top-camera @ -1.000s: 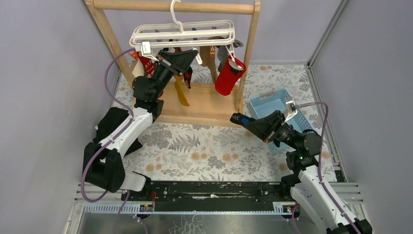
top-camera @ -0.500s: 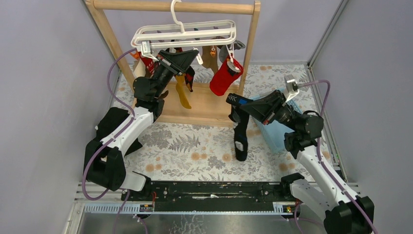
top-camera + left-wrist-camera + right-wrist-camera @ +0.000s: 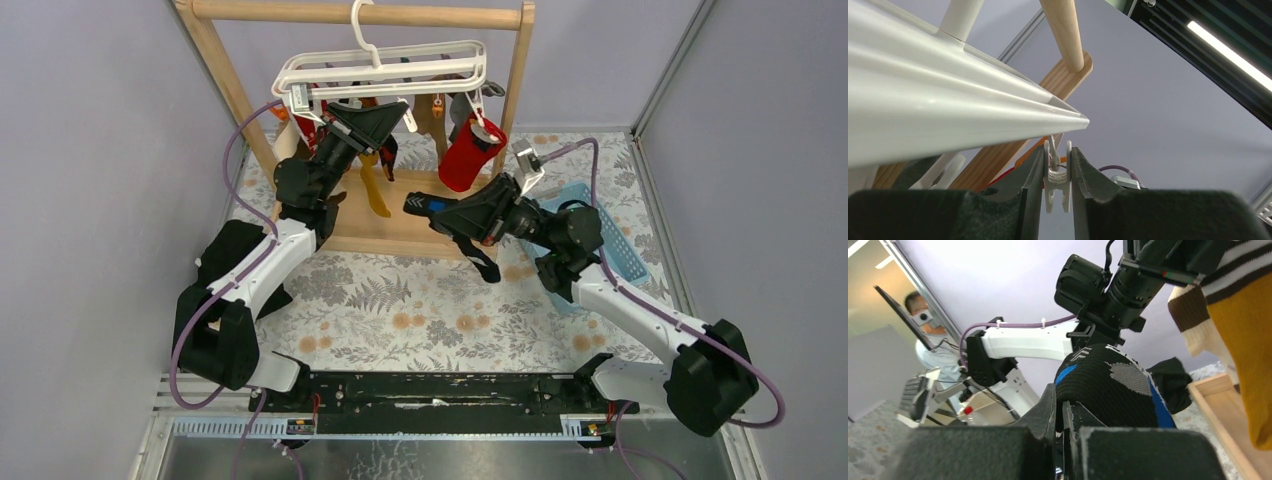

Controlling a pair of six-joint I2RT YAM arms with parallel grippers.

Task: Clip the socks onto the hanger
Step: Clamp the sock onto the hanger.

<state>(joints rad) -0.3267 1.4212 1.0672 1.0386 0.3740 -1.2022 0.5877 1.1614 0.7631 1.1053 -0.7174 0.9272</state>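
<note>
The white hanger (image 3: pixel 380 70) hangs by its hook from the wooden rail. It also fills the upper left of the left wrist view (image 3: pixel 948 110). My left gripper (image 3: pixel 395 115) is just under it, shut on a small white clip (image 3: pixel 1057 180). A red sock (image 3: pixel 468 158), a mustard sock (image 3: pixel 373 190) and other socks hang from clips. My right gripper (image 3: pixel 415 205) is shut on the long black sock with blue (image 3: pixel 483 262), holding it in the air right of and below the left gripper. In the right wrist view the black sock (image 3: pixel 1118 390) bulges above the closed jaws (image 3: pixel 1062 405).
The wooden rack (image 3: pixel 515 110) with its round rail and base board stands at the back. A light blue basket (image 3: pixel 620 245) sits at the right, behind the right arm. A mustard sock (image 3: pixel 1248 355) and a brown-white striped sock (image 3: pixel 1198 315) hang close to the right gripper.
My right arm has swung left from the basket, raising the already held black sock to just below the hanger. My left gripper has stayed at the clip.
</note>
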